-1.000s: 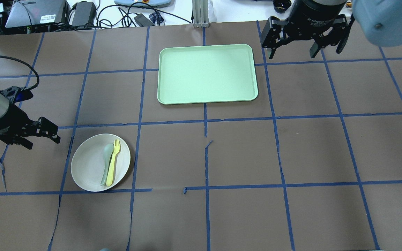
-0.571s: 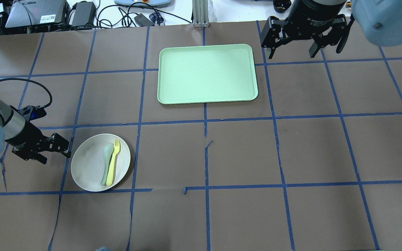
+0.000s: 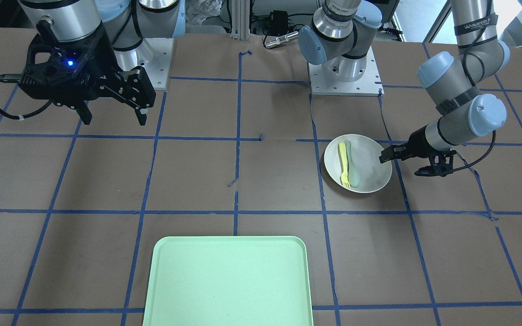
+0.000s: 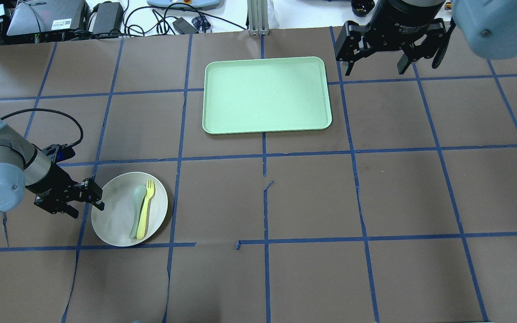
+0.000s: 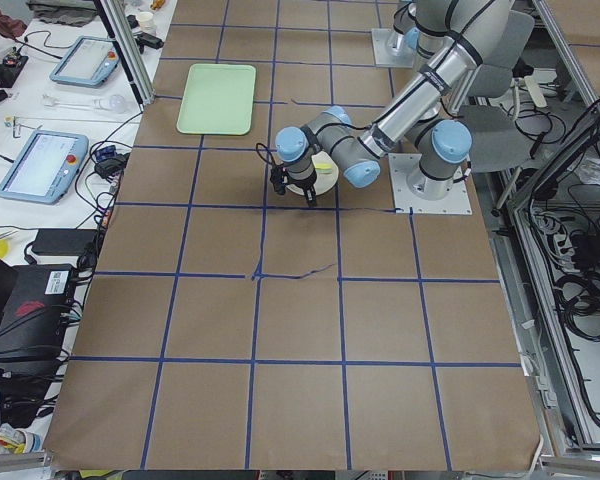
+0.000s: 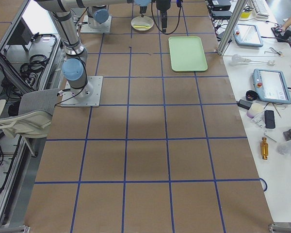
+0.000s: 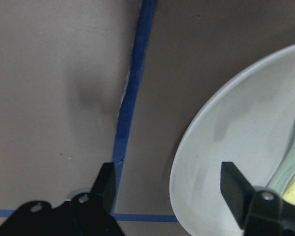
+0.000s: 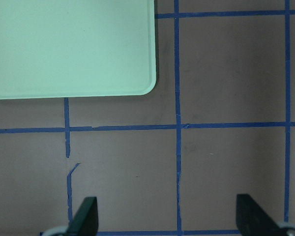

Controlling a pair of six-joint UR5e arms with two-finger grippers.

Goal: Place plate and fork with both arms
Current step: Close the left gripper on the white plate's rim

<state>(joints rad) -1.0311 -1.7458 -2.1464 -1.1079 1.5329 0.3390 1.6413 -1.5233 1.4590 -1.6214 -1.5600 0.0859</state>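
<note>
The off-white plate [image 4: 112, 217] lies at the table's front left, at the right in the front view [image 3: 372, 170]. The yellow fork [image 4: 145, 211] and a grey-green spoon [image 4: 136, 211] lie side by side in it. My left gripper [image 4: 89, 207] is open and low at the plate's left rim. In the left wrist view the rim [image 7: 179, 162] lies between the two fingers [image 7: 104, 186]. My right gripper [image 4: 375, 68] is open and empty, high over the far right of the table, to the right of the tray, far from the plate.
A pale green rectangular tray [image 4: 266, 95] lies at the far middle of the table, its corner showing in the right wrist view [image 8: 69, 44]. Blue tape lines grid the brown table cover. Cables and devices lie beyond the far edge.
My left gripper has moved right and toward the table's front, from beside the plate up to its left rim. The right arm, plate, fork and spoon have not moved.
</note>
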